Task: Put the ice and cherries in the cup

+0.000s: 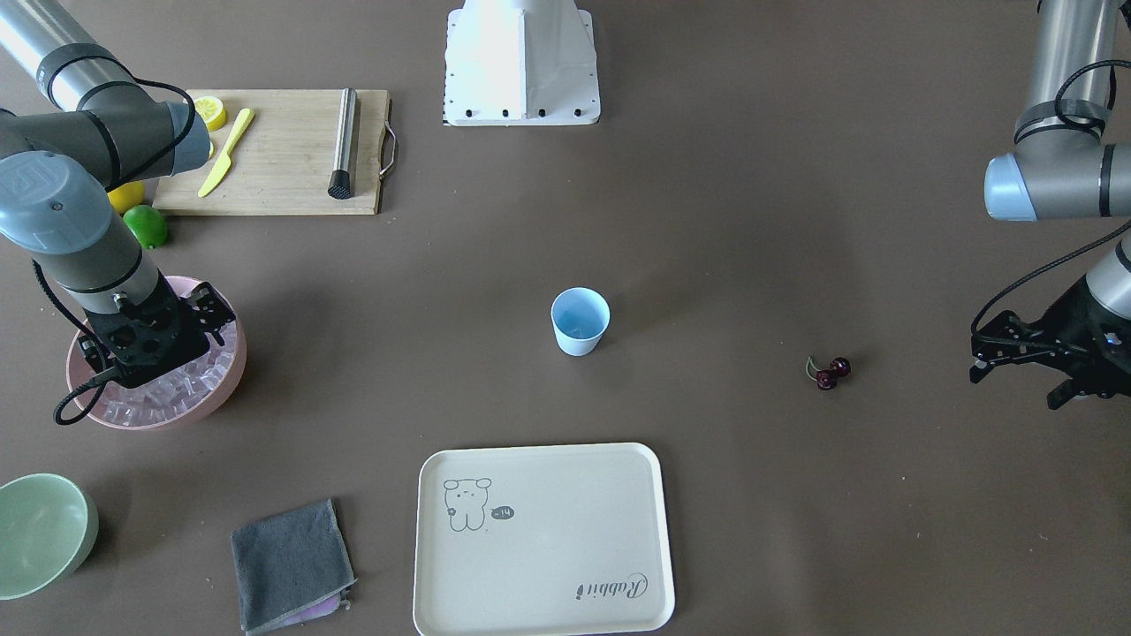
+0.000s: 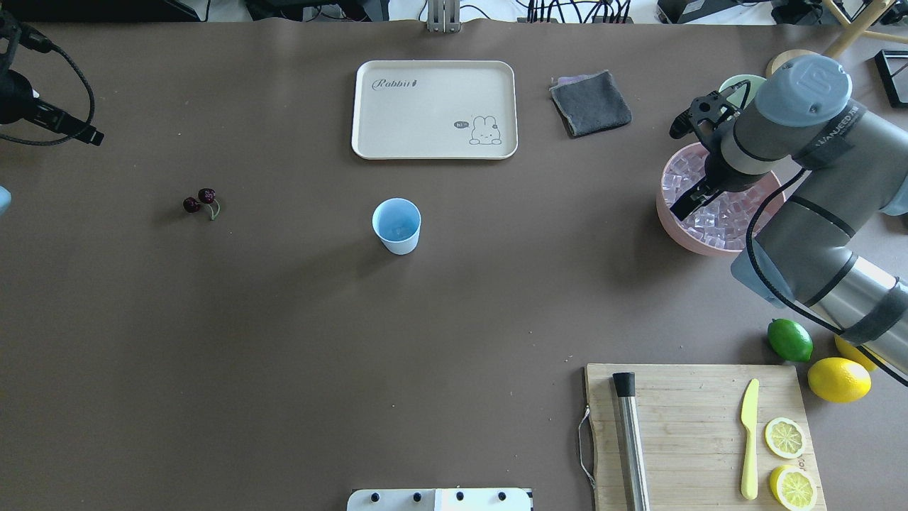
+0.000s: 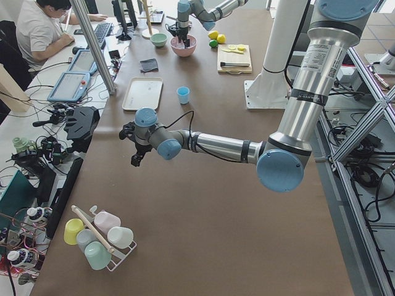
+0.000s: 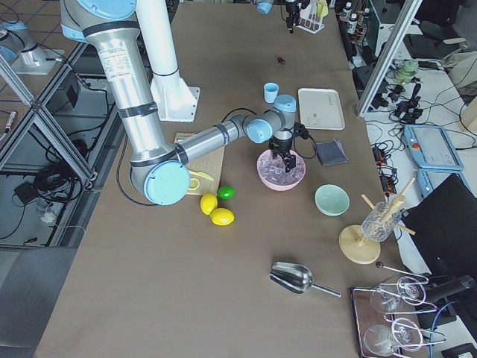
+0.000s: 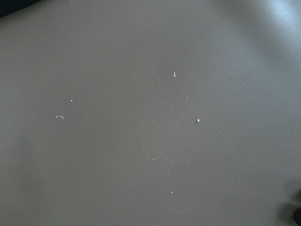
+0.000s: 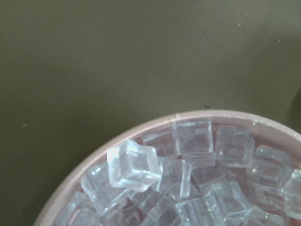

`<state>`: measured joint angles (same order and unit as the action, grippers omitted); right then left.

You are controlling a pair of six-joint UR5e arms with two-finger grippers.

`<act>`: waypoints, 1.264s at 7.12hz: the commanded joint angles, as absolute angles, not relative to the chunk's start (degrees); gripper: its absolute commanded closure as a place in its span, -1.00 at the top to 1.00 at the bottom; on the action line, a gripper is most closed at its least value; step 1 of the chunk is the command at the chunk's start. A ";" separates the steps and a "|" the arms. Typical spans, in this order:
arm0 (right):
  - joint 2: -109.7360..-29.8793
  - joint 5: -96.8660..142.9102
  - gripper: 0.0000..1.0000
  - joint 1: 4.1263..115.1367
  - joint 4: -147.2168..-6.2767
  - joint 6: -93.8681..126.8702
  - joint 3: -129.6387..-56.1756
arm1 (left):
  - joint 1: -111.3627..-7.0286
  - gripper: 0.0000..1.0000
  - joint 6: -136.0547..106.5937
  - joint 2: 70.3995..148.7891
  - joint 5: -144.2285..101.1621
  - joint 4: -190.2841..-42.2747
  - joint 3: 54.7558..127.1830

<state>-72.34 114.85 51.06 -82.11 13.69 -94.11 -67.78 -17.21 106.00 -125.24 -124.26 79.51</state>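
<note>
The light-blue cup (image 1: pixel 580 321) stands upright at the table's middle, also seen from overhead (image 2: pixel 396 226). The cherries (image 1: pixel 831 372), two dark red balls on green stems, lie on the table between the cup and my left gripper (image 1: pixel 1025 367). That gripper looks open and empty, hovering apart from them. My right gripper (image 1: pixel 157 349) points down over the pink bowl (image 1: pixel 223 386), its jaws spread over the heap of clear ice (image 6: pixel 188 169). It holds nothing that I can see. The right wrist view shows the ice and the bowl's rim (image 6: pixel 117 141).
A cream tray (image 1: pixel 543 539), a grey cloth (image 1: pixel 290 564) and a pale green bowl (image 1: pixel 44 530) lie along the operators' side. A cutting board (image 1: pixel 283 150) with a yellow knife and steel muddler sits near the right arm, with a lime (image 1: pixel 146 227) beside it.
</note>
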 commanded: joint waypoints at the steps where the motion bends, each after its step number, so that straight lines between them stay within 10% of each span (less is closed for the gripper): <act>1: -72.69 115.13 0.98 51.15 -82.09 13.36 -94.22 | -67.59 0.97 -17.31 106.00 -125.16 -125.16 78.84; 9: -74.44 114.96 0.97 51.33 -81.74 9.67 -94.22 | -67.06 0.97 -17.40 106.35 -123.93 -125.24 78.75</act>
<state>-74.20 115.05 51.39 -81.74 9.51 -94.16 -67.23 -17.37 106.15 -124.05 -125.22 78.78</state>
